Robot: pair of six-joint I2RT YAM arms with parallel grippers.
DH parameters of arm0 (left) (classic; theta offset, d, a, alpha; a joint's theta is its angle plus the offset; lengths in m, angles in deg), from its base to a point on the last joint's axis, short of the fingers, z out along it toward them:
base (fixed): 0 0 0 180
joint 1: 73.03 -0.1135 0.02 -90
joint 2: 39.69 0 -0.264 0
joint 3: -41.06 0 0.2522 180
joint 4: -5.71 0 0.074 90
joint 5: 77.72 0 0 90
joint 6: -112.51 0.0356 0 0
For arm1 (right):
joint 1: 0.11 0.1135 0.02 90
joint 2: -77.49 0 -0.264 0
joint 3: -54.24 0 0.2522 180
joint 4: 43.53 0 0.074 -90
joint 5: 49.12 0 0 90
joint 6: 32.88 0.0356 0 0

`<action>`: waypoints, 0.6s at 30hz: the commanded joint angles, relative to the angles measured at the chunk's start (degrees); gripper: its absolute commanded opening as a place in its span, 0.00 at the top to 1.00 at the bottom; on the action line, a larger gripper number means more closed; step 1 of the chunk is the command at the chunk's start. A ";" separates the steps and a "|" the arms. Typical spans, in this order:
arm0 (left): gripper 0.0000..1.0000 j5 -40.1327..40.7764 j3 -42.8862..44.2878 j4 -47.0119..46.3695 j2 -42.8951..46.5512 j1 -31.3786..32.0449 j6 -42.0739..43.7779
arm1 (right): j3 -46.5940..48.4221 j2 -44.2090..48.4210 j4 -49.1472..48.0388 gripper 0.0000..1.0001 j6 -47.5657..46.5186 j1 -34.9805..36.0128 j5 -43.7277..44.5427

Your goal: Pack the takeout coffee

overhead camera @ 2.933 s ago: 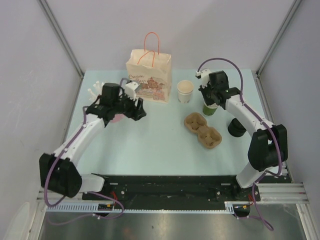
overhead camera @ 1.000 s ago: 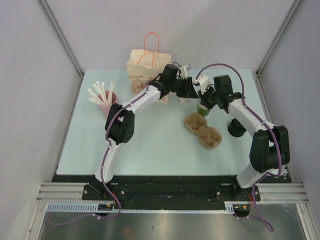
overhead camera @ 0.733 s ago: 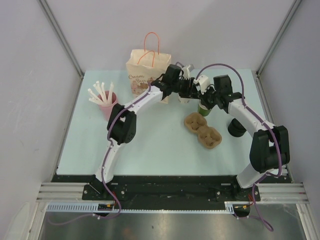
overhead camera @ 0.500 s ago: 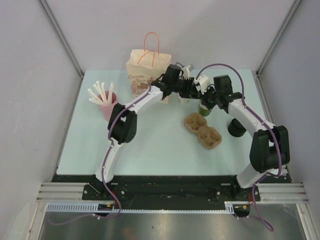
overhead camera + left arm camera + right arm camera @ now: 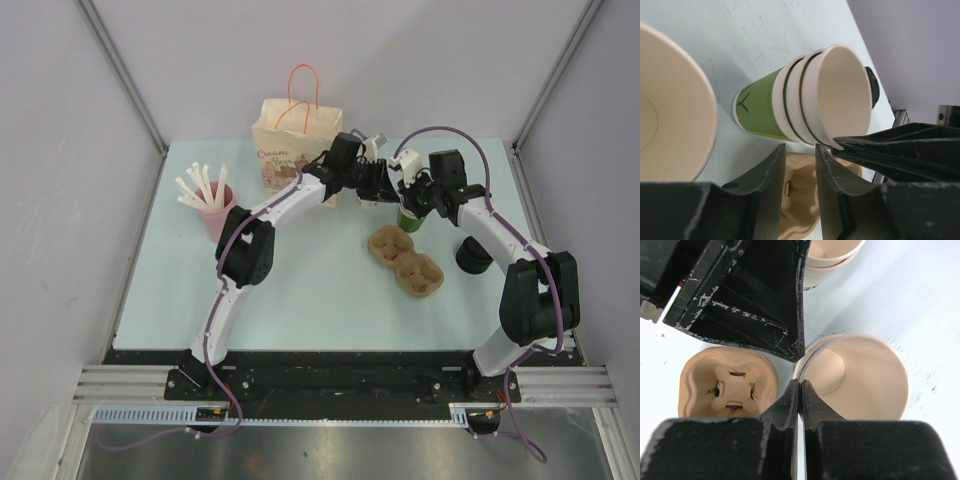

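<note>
Far left, the pink cup (image 5: 213, 212) of white sticks (image 5: 195, 185) sits untouched. Our left arm has swung off that side and across the front of the paper bag (image 5: 295, 150). The left gripper (image 5: 800, 150) now sits between the lidless white cup stack (image 5: 675, 110) and the lidless green cup stack (image 5: 765, 107). Its jaws have narrowed to a slim gap with nothing in it. The right gripper (image 5: 799, 387) hasn't moved: pinched fully closed, apparently gripping that stack's rim. We read this as cup handling, with packing not started. The pulp tray (image 5: 420, 275) in front is empty. The stack of black lids (image 5: 472, 256) stands right of the tray, by the right forearm. We can't find a lidded cup. Both wrists crowd one spot, and the left arm blocks the bag.
</note>
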 commanded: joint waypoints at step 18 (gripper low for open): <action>0.64 1.71 4.79 0.48 -2.30 0.79 1.23 | 0.15 0.20 -0.29 1.00 -0.21 0.94 0.19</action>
